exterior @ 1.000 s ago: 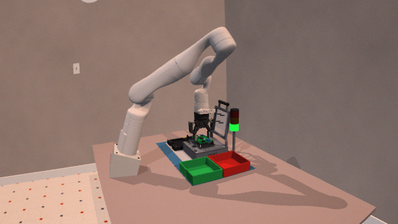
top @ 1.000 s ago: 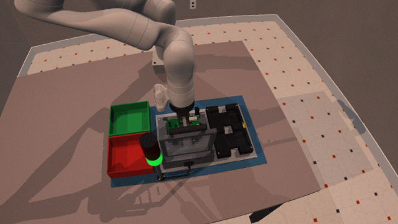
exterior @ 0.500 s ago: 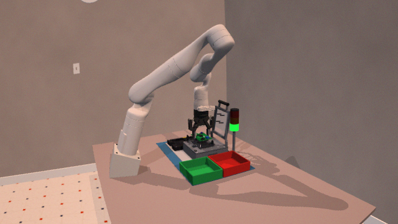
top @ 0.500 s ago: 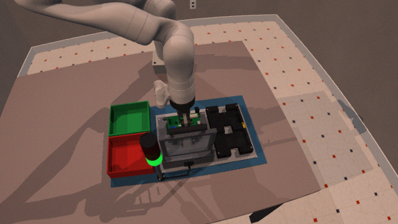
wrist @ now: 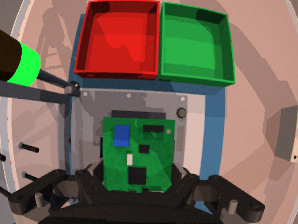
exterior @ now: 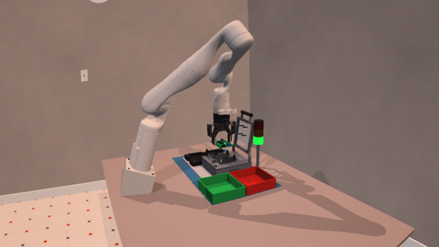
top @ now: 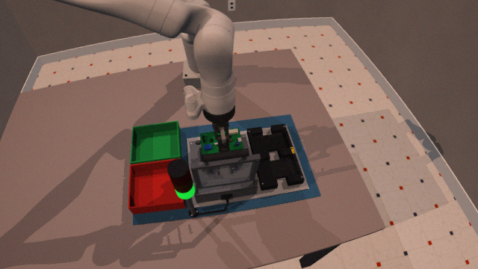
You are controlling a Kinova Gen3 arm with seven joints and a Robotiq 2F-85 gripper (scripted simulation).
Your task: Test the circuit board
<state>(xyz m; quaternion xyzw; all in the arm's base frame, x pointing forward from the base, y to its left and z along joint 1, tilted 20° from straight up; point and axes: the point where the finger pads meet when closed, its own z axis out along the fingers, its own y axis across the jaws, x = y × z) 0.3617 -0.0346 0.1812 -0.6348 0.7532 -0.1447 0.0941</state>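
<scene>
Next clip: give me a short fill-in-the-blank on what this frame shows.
1. The signal light glows ____.
2. The tester's lid stands ____.
3. The gripper holds the circuit board above the ____.
4. Both bins, green bin and red bin, are ____.

Missing words: green; open; tester; empty

Clearance around the claw (exterior: 221,137) above the tester (exterior: 223,162)

Raised lid (exterior: 243,134) stands upright just beside the claw on the signal light (exterior: 258,132) side, with that pole close behind it, blocking that way. Toward the green bin (exterior: 222,186) and red bin (exterior: 254,179), low walls only; air above both is open.
</scene>
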